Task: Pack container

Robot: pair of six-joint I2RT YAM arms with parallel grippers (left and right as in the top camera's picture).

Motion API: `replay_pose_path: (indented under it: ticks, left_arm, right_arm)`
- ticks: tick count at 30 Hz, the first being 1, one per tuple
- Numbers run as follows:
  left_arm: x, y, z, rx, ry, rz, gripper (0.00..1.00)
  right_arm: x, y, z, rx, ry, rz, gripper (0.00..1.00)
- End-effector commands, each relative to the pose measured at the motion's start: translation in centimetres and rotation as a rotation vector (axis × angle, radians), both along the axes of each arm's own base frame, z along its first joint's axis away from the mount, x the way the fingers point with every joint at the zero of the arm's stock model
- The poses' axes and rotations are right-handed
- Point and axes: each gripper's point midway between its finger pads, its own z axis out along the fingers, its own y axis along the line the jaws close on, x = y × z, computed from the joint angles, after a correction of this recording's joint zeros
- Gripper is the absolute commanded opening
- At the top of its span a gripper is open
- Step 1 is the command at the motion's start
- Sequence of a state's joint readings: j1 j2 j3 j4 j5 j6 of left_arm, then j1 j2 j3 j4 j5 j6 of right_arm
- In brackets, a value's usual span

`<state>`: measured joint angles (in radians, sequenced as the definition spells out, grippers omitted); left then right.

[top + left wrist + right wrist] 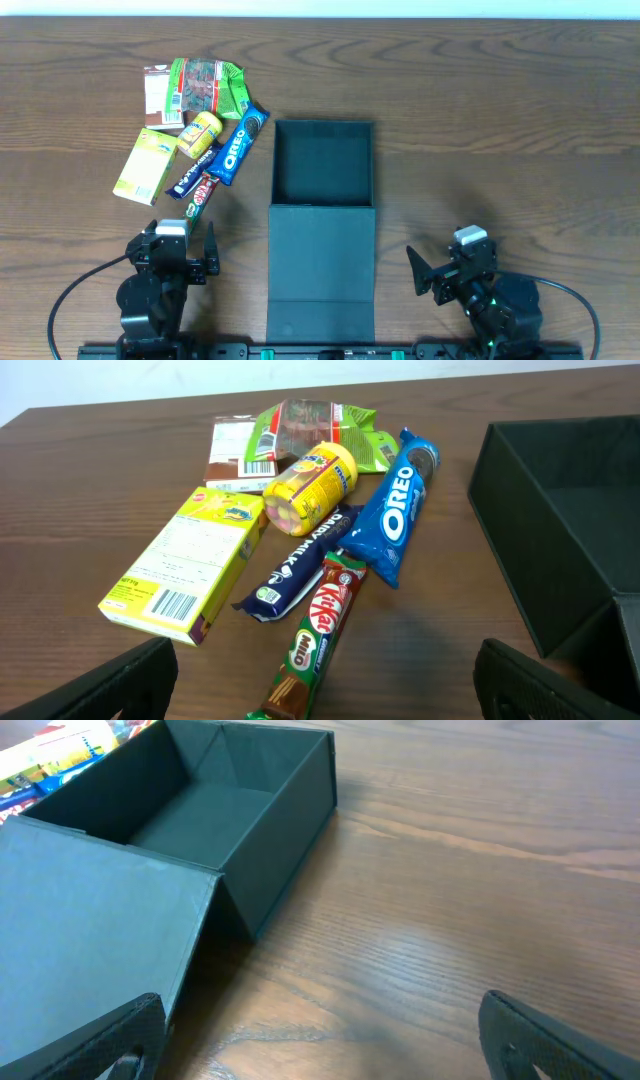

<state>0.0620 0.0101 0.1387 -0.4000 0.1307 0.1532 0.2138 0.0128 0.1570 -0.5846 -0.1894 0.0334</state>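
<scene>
The dark teal container (322, 165) stands open and empty at mid table, its flat lid (320, 270) lying toward the front. It shows in the left wrist view (560, 530) and the right wrist view (190, 815). A pile of snacks lies to its left: an Oreo pack (395, 520), a KitKat Milo bar (315, 630), a Dairy Milk bar (295, 560), a yellow tub (310, 485), a yellow box (190, 565) and a green packet (310, 425). My left gripper (320, 695) is open and empty just in front of the KitKat bar. My right gripper (320, 1050) is open and empty, right of the lid.
A brown packet (230, 455) lies at the back of the snack pile. The wooden table (500, 120) stretches bare to the right of the container. Both arm bases sit at the front edge.
</scene>
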Motion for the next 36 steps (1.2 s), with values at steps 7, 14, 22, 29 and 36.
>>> replay_pose_path:
  ticks: [7,14,22,29,36]
  left_arm:
    - [0.0,0.1,-0.9,-0.012,0.019,0.007,0.96]
    - [0.0,0.1,-0.9,-0.012,0.019,0.007,0.96]
    - [0.0,0.1,-0.9,-0.012,0.019,0.007,0.96]
    - [0.0,0.1,-0.9,-0.012,0.019,0.007,0.96]
    - [0.0,0.1,-0.9,-0.012,0.019,0.007,0.96]
  right_arm:
    - [0.0,0.1,0.0,-0.015,-0.010,0.011,0.99]
    - [0.0,0.1,0.0,-0.014,-0.012,0.010,0.99]
    - [-1.9,4.7,2.4,0.500,0.186,0.104,0.99]
    - [-2.1,5.0,2.7,0.666,0.297,0.049,0.99]
    - [-1.4,6.8,8.5,0.695,0.097,0.241,0.99]
